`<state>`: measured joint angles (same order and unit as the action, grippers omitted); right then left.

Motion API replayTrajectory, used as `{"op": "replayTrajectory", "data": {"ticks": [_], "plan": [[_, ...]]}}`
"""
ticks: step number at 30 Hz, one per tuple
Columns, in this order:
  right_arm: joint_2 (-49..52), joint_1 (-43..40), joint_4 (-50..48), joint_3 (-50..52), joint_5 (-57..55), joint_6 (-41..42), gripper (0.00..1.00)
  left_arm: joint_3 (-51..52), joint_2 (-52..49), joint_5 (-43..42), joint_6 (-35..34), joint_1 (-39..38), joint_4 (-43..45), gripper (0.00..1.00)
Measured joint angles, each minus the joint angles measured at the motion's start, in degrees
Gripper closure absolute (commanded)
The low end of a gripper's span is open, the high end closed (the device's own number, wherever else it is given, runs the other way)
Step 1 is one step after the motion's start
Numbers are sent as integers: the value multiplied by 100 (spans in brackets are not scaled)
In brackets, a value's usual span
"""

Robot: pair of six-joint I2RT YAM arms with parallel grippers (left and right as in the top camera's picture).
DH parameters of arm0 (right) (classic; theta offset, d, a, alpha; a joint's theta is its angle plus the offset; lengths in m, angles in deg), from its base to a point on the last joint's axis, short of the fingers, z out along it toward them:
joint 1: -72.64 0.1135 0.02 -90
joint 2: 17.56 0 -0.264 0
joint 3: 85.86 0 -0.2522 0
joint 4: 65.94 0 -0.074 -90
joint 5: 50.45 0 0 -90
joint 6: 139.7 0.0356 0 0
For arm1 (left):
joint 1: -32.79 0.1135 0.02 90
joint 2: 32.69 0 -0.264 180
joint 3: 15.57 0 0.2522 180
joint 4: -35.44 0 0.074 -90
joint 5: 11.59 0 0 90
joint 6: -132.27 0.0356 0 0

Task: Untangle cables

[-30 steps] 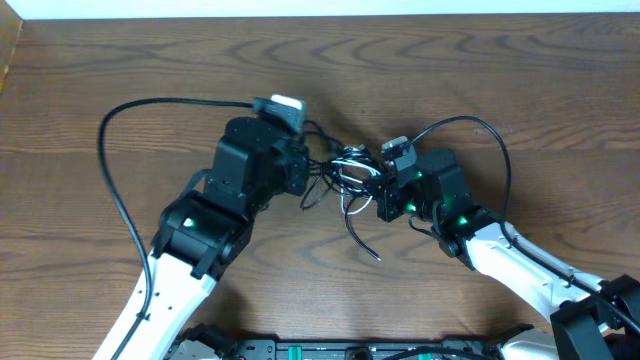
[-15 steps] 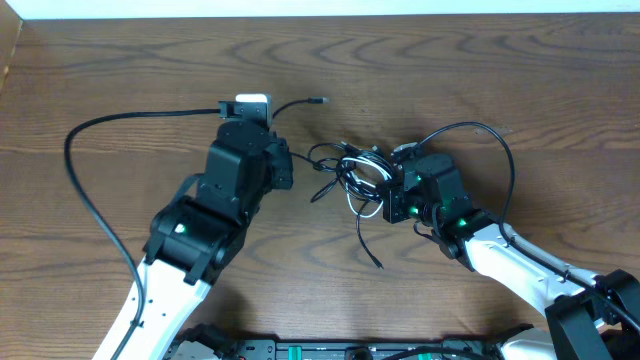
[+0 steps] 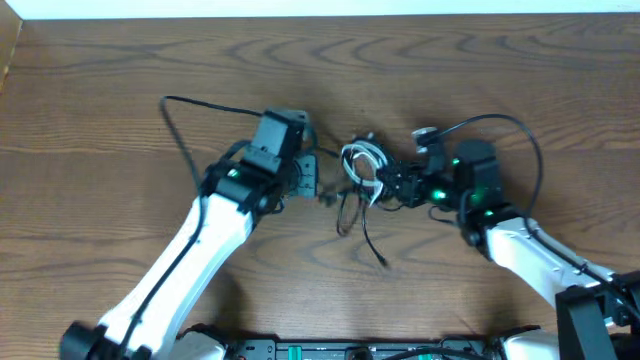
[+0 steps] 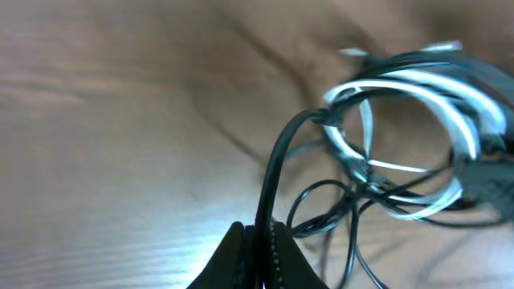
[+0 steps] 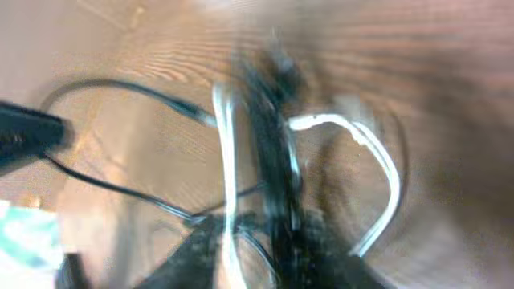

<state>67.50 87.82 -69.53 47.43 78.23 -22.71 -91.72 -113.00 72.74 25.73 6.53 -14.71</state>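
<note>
Both arms have swung round, left gripper clamped on the black cable just left of the white cable coil, right gripper opposite, its grip too blurred to tell, so best draw away slowly.

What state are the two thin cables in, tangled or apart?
Tangled: loops of the white cable weave through the black cable in one clump.

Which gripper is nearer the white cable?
Right. The right gripper sits right at the white cable; the left gripper, pinching the black cable, stands apart on the other side.
</note>
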Motion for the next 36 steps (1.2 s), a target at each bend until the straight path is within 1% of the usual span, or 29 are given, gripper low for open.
{"op": "replayTrajectory", "data": {"ticks": [1,3,7,10,12,16,20,22,24,25,29,30,31,32,36], "plan": [[-4,-116,52,2,151,13,60,0,-142,-120,0,0,-9,92],[-9,-310,195,2,407,79,46,0,-404,-354,2,0,-13,92],[-26,-546,551,2,656,114,43,0,-855,-629,7,0,-87,92],[-31,-610,802,2,719,107,42,0,-1156,-739,52,0,-212,92],[-35,-612,975,2,763,103,42,0,-1314,-817,175,0,-280,84],[-39,-597,1327,2,776,90,41,0,-1488,-1191,557,0,-330,61],[-39,-492,1543,2,734,59,41,0,-1526,-1456,804,-4,-352,45],[-39,-409,1561,2,730,33,43,0,-1526,-1580,914,-4,-352,41],[-39,-319,1563,2,723,-2,44,0,-1526,-1720,1093,-4,-369,30],[-42,-297,1563,2,721,-2,44,0,-1526,-1762,1182,-4,-385,27],[-173,-297,1602,2,695,2,45,0,-1410,-1779,1386,42,-391,23],[-262,-297,1613,2,691,4,45,0,-1300,-1777,1386,72,-361,20],[-372,-297,1617,2,682,11,45,0,-1154,-1775,1403,94,-328,15],[-496,-297,1620,2,675,37,45,-2,-1005,-1773,1425,114,-317,4],[-997,-297,1755,2,669,358,49,-57,-317,-1495,1233,131,-332,3]]}}
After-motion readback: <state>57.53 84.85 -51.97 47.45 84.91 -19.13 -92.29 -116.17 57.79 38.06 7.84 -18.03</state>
